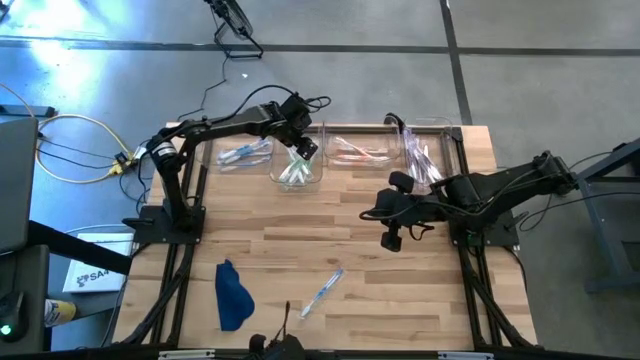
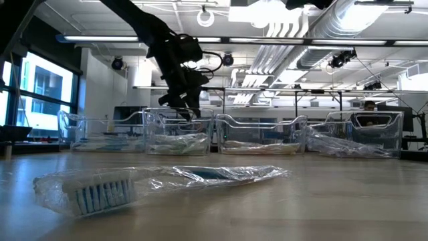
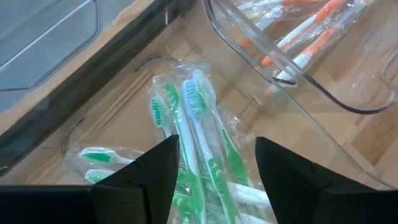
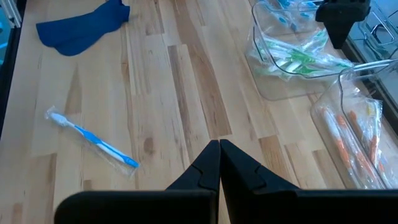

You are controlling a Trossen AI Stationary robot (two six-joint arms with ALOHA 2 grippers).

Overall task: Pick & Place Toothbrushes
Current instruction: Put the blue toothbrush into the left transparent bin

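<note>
Several glossy-wrapped green toothbrushes [image 3: 193, 155] (slim, crinkly film) fill a clear bin [image 1: 297, 165].

One toothbrush [image 1: 322, 291] lies on the table [image 1: 400, 280], right of the cloth [image 1: 232, 296].

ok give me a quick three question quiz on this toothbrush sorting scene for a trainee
1. True or false: the left gripper is open above the bin of green toothbrushes.
2. Which colour is the wrapped toothbrush lying loose on the table? A) orange B) blue C) green
3. What lies near the table's front left corner?

Key
1. True
2. B
3. A dark blue cloth
</note>
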